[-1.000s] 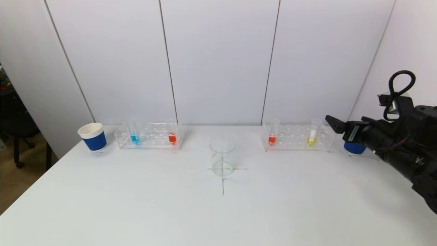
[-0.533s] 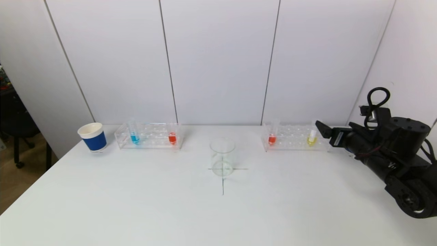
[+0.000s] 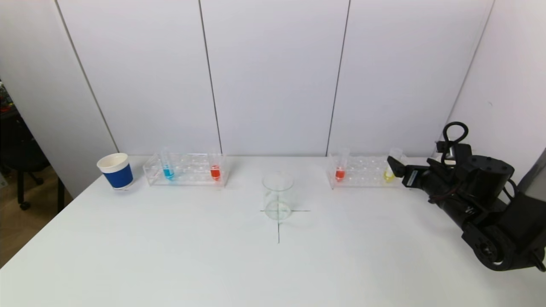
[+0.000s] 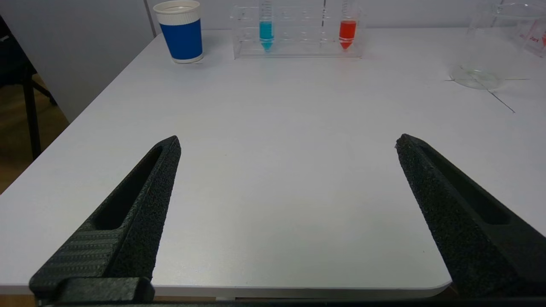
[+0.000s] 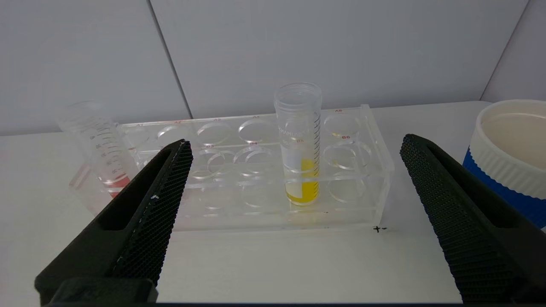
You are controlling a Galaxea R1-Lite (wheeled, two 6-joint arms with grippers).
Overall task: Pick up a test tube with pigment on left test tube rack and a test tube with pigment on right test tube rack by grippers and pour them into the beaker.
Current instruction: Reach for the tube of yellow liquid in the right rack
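The left test tube rack (image 3: 185, 174) holds a blue-pigment tube (image 3: 168, 170) and a red-pigment tube (image 3: 215, 171). An empty glass beaker (image 3: 277, 196) stands mid-table. In the right test tube rack (image 3: 367, 175) are a red-pigment tube (image 3: 340, 172) and a yellow-pigment tube (image 3: 389, 172). My right gripper (image 3: 394, 167) is open just in front of that rack's right end. In the right wrist view the gripper (image 5: 295, 140) lines up with the yellow tube (image 5: 300, 162) but stays short of it. My left gripper (image 4: 288, 143) is open and empty over the near table edge, far from the left rack (image 4: 298, 49).
A blue-and-white paper cup (image 3: 115, 170) stands left of the left rack. Another blue-and-white cup (image 5: 507, 153) sits just right of the right rack, close to my right gripper. A black cross (image 3: 278, 221) marks the table (image 3: 170, 256) under the beaker.
My right arm has come down and moved left toward the right rack, bringing the open gripper up to the yellow tube and covering the right cup in the head view.
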